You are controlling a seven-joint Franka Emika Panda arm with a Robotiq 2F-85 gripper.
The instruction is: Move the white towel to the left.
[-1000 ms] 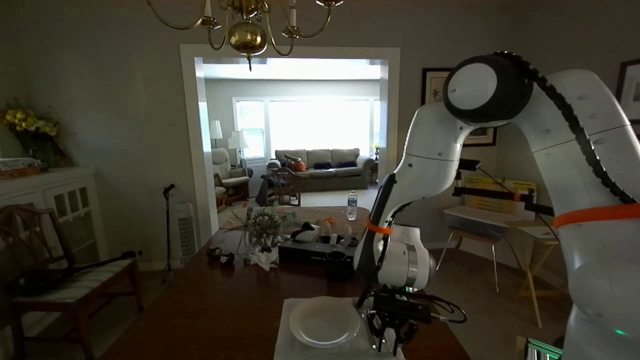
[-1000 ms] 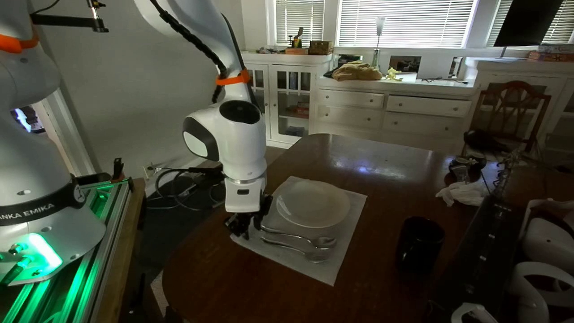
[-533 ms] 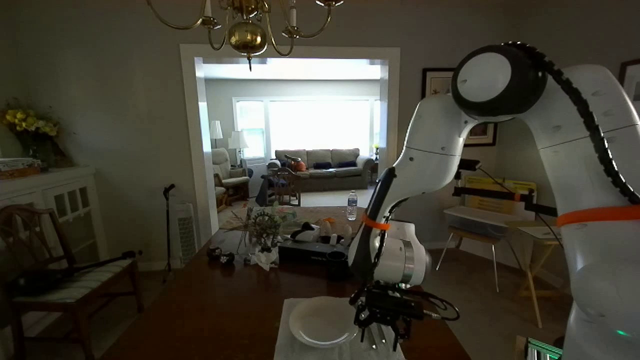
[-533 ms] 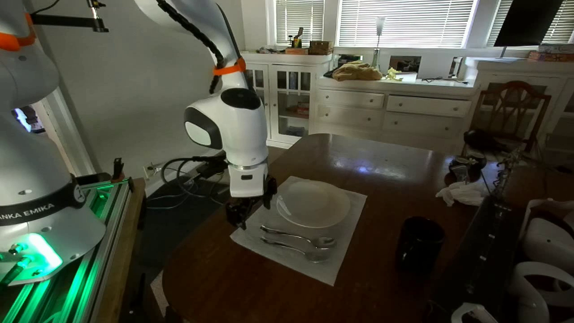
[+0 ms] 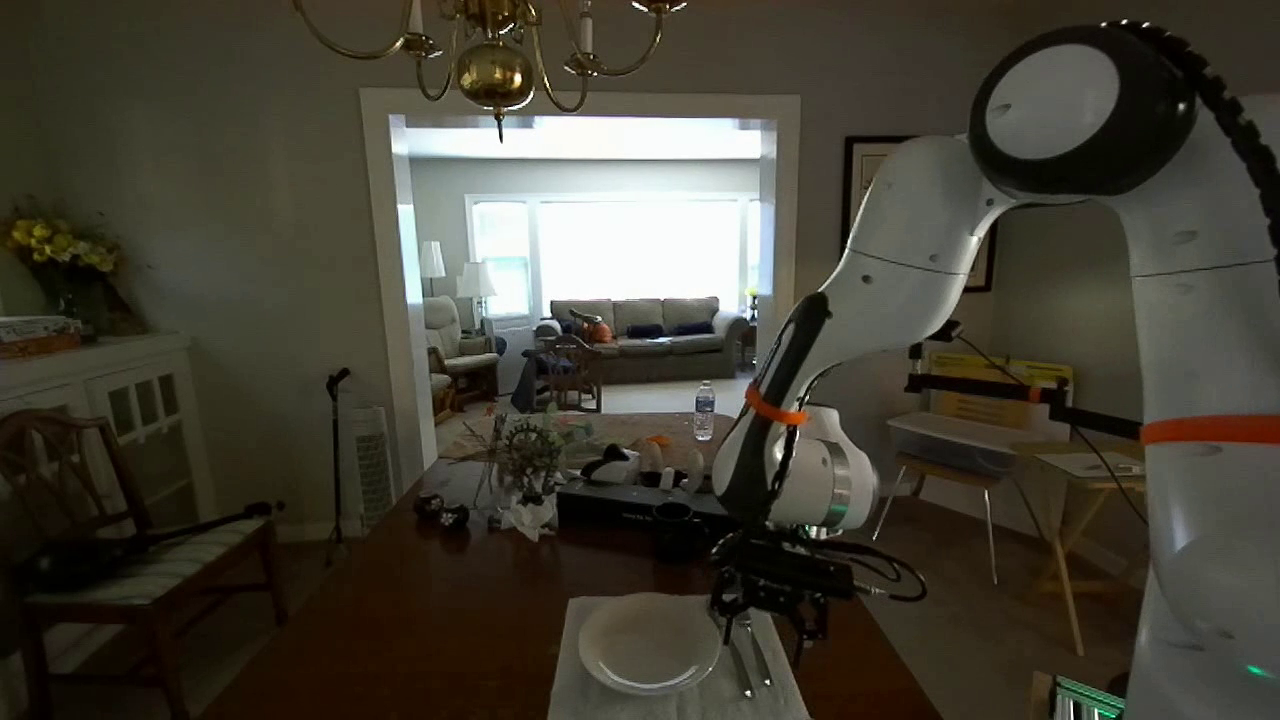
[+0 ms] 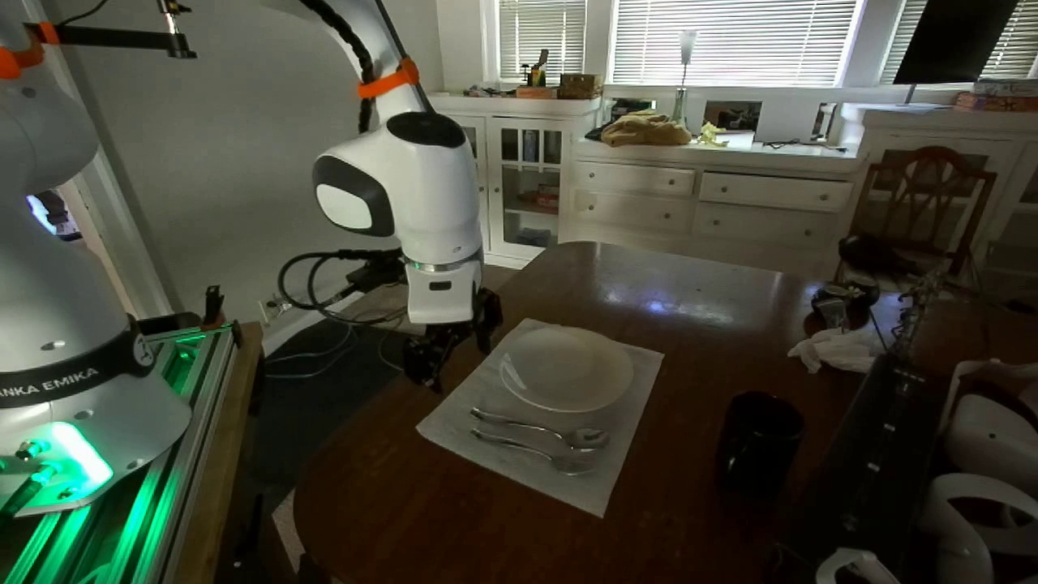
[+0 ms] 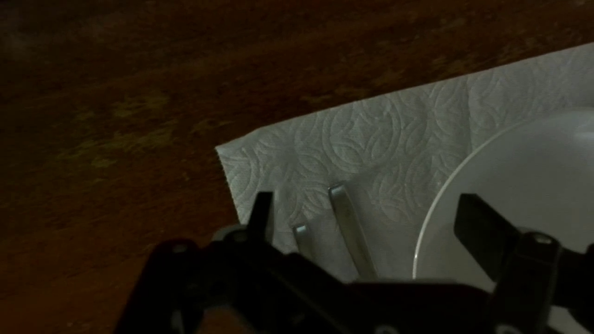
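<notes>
Towel (image 6: 454, 420): there it lies, flat on the desk (image 6: 705, 357), at the end by your arm base (image 6: 130, 414).
Plate (image 6: 566, 369): sitting on the towel.
Cutlery (image 6: 588, 439): two pieces, side by side on the towel, just beside the plate.
Pincer (image 7: 364, 200): spread wide, and you have it hanging near the towel's edge, apart from it.
Cup (image 6: 758, 442): black, standing on the desk, apart from the towel.

A black mug (image 6: 758, 446) stands on the table (image 6: 673, 503); a brass chandelier (image 5: 495, 75) hangs.

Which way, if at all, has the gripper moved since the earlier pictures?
Yes, upward: in both exterior views the gripper stands higher against the unmoved white towel.
</notes>
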